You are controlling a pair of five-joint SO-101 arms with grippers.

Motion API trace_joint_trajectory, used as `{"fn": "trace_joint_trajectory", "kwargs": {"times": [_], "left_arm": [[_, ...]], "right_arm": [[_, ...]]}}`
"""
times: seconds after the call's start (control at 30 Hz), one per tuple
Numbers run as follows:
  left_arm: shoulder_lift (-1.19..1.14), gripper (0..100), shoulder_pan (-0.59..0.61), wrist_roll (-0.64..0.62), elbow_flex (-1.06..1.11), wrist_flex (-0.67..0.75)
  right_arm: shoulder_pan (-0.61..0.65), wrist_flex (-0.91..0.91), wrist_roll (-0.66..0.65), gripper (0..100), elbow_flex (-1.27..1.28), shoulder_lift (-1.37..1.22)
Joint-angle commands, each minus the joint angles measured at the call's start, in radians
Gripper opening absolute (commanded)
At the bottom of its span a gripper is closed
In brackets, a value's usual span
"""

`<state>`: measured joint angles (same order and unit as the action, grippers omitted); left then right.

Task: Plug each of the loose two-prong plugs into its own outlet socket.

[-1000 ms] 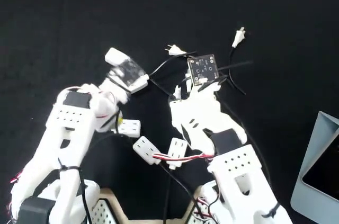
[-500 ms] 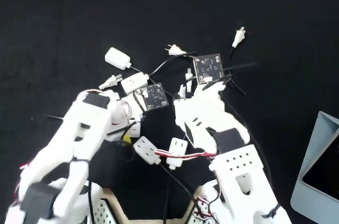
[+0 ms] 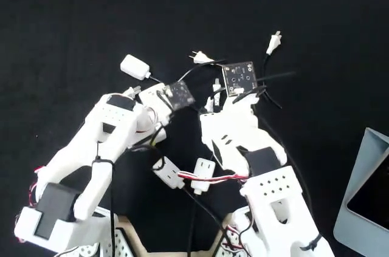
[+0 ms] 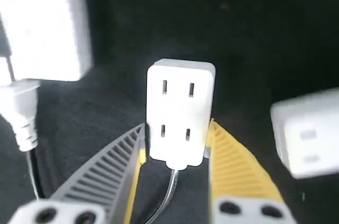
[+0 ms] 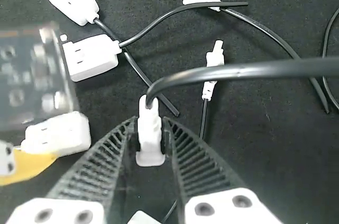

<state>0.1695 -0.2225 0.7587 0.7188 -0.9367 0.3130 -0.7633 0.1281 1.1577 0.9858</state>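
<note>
One outlet socket [image 4: 180,113] is still lying on the cloth beside the left arm [image 3: 103,141], where it was a second ago. It is now sitting between the grey and yellow fingers of the left gripper [image 4: 176,128], which is clamping it by its sides with the slotted face turned up towards the wrist camera. Holding it, the left arm is swinging in from its earlier reach towards the far socket [image 3: 135,67] and is bringing its wrist down towards the cloth.

The right gripper [image 5: 150,123] is hardly shifting. It is keeping its fingers pinched on a two-prong plug [image 5: 149,142], whose black cord [image 5: 238,69] is arching away from it. In the right wrist view, what looks to be the clamped socket is showing over a yellow finger, near that plug but apart from it.

Judging by this, both halves of one pair are in hand and the lining-up is only beginning. I cannot tell which way the prongs are pointing.

Other pieces are waiting on the black table [image 3: 73,20]: a corded socket [image 5: 92,57], a small plug [image 5: 212,70], a loose plug [image 3: 200,58], an outlying plug [image 3: 275,42], and a near socket [image 3: 167,172] by the arm bases.
</note>
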Motion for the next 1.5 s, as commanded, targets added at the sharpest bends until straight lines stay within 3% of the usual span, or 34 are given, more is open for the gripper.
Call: {"fn": "trace_joint_trajectory", "kwargs": {"times": [0.0,0.13,0.3,0.5,0.77,0.9,1.03,1.2,1.47], "left_arm": [[-0.003,19,-0.001,-0.207,-0.044,0.06],[0.026,29,-0.001,-0.262,-0.039,0.021],[0.184,29,0.041,-0.259,-0.047,-0.078],[0.433,29,0.191,-0.278,0.027,-0.138],[0.64,29,0.42,-0.425,0.223,-0.132],[0.698,29,0.461,-0.462,0.328,-0.071],[0.733,29,0.475,-0.506,0.444,0.048],[0.741,29,0.475,-0.511,0.496,0.081],[0.736,29,0.475,-0.506,0.542,0.132]], "right_arm": [[-0.014,0.005,0.009,1.3,-0.07,0.016],[-0.014,0.005,0.009,1.3,-0.07,0.016],[-0.011,0.005,0.003,1.3,-0.074,0.016],[0.058,0.061,0.003,1.3,-0.088,0.008],[0.253,0.272,-0.005,1.2,0.004,-0.002],[0.285,0.393,-0.072,1.1,0.05,-0.091],[0.285,0.499,-0.072,1.1,0.054,-0.231],[0.318,0.601,-0.075,1.1,0.053,-0.36],[0.381,0.632,-0.072,1.1,0.059,-0.392]]}}
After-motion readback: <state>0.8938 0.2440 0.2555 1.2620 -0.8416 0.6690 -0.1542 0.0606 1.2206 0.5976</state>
